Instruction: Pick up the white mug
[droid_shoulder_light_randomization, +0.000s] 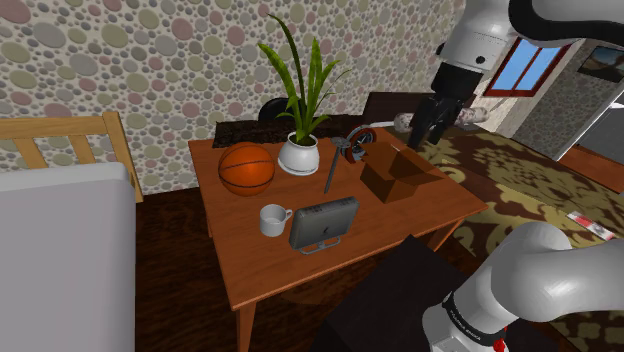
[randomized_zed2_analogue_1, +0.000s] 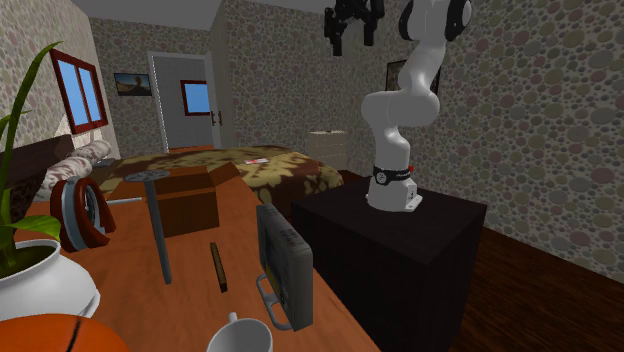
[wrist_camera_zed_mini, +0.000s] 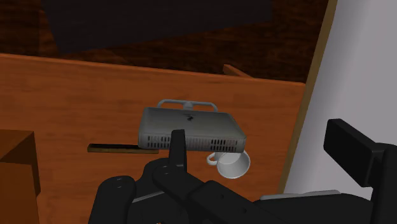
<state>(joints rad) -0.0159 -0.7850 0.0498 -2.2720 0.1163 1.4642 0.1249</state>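
The white mug (droid_shoulder_light_randomization: 272, 219) stood upright at the desk's (droid_shoulder_light_randomization: 262, 275) near left in the shoulder view, just beside a grey device (droid_shoulder_light_randomization: 322, 222). It looked light, rigid, slick and breakable, so pinching its rim wall seemed best. The gripper (droid_shoulder_light_randomization: 425, 135) hung open, far right, well apart.

Pebble-patterned wallpaper (droid_shoulder_light_randomization: 120, 60) covers the walls across the shoulder view's top. A wooden table (droid_shoulder_light_randomization: 260, 275) stands mid-frame on a dark wood floor (droid_shoulder_light_randomization: 170, 270). A brown patterned covering (droid_shoulder_light_randomization: 520, 180) spreads at right, a red-framed window (droid_shoulder_light_randomization: 522, 62) sits upper right, and a light wooden rail (droid_shoulder_light_randomization: 70, 130) is at left.
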